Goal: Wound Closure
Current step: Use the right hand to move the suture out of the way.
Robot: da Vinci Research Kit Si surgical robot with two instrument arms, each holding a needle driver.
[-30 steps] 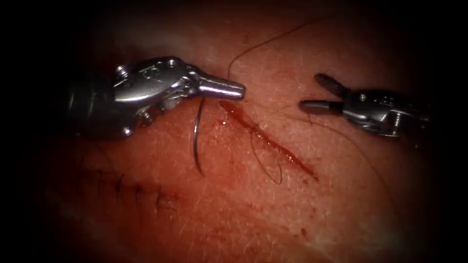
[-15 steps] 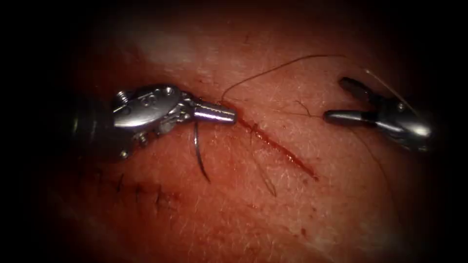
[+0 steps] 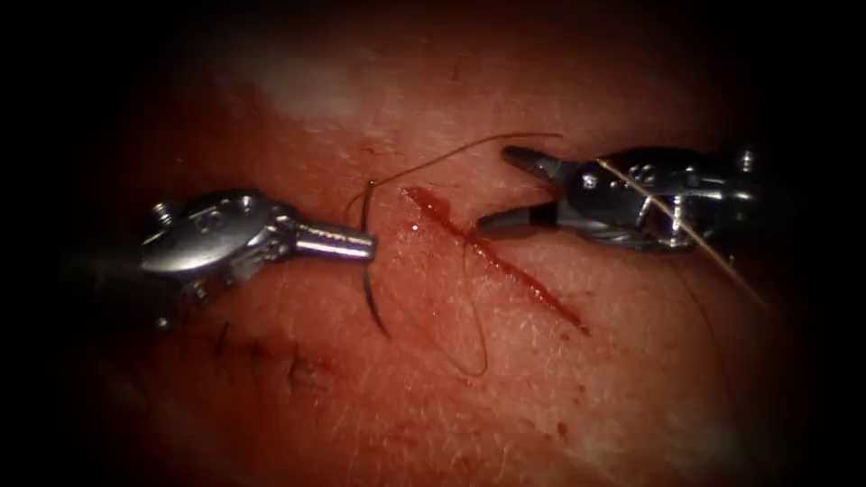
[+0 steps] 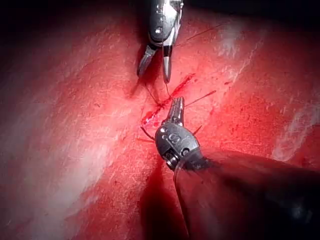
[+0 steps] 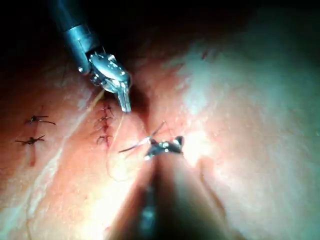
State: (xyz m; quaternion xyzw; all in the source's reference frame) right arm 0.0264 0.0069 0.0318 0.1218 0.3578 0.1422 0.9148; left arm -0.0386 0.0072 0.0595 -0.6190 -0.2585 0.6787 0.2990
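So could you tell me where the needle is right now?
In the endoscope view the needle is left of the cut, overlapped but not held mid-curve by the left tool.

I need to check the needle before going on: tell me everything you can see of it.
The needle is a thin, dark, curved metal sliver on the left side of the cut. The left tool's shut jaws overlap it about mid-curve in the endoscope view but do not hold it. Its upper end, where the thread leaves it, arcs above the jaws; its lower end lies against the tissue, and whether it enters is unclear.
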